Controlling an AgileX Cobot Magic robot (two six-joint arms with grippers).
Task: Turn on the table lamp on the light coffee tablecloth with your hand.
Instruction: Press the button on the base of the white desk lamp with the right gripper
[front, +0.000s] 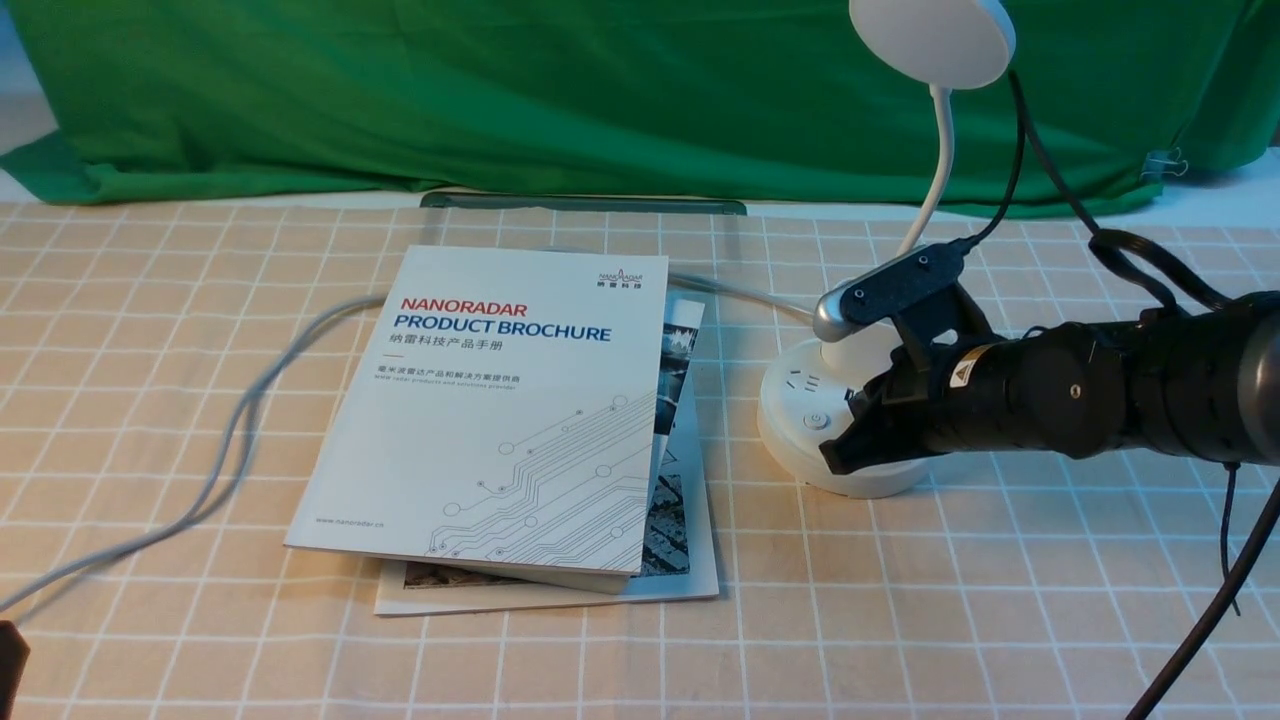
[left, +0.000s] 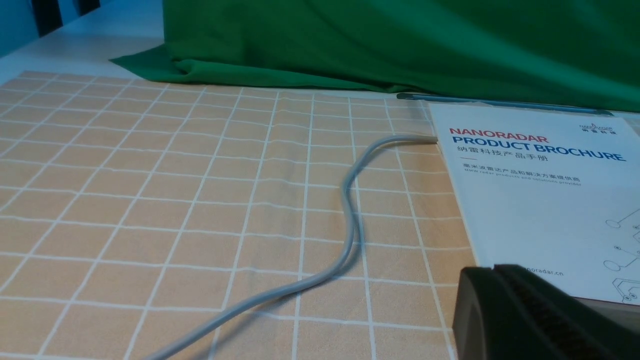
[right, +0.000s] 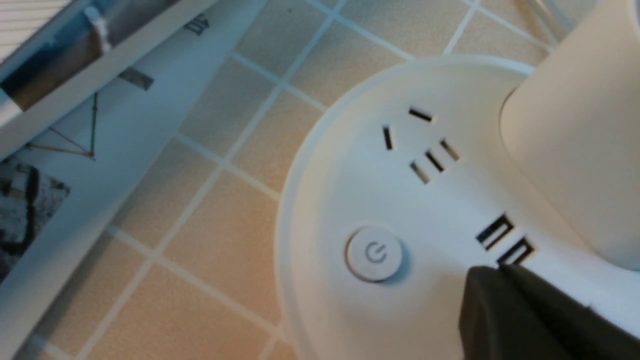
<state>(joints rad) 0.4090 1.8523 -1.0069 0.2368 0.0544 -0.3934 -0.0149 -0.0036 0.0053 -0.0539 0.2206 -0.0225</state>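
Observation:
The white table lamp (front: 935, 40) stands at the right on the light coffee tablecloth (front: 900, 600). Its disc head shows no glow. Its round base (front: 800, 405) bears sockets and a round power button (front: 816, 421). My right gripper (front: 838, 458) is shut and empty, its tip just over the base's front edge, close beside the button. In the right wrist view the button (right: 375, 253) lies a little off the shut tip (right: 492, 272). My left gripper (left: 492, 270) is shut and empty, raised over the cloth, left of the brochures. It barely shows at the front view's lower left corner (front: 10, 650).
Three brochures (front: 500, 410) lie stacked mid-table, left of the lamp base. A grey cable (front: 230, 440) runs from under them to the left front edge. A green cloth (front: 560, 90) hangs behind. Black cables (front: 1130, 250) trail from my right arm.

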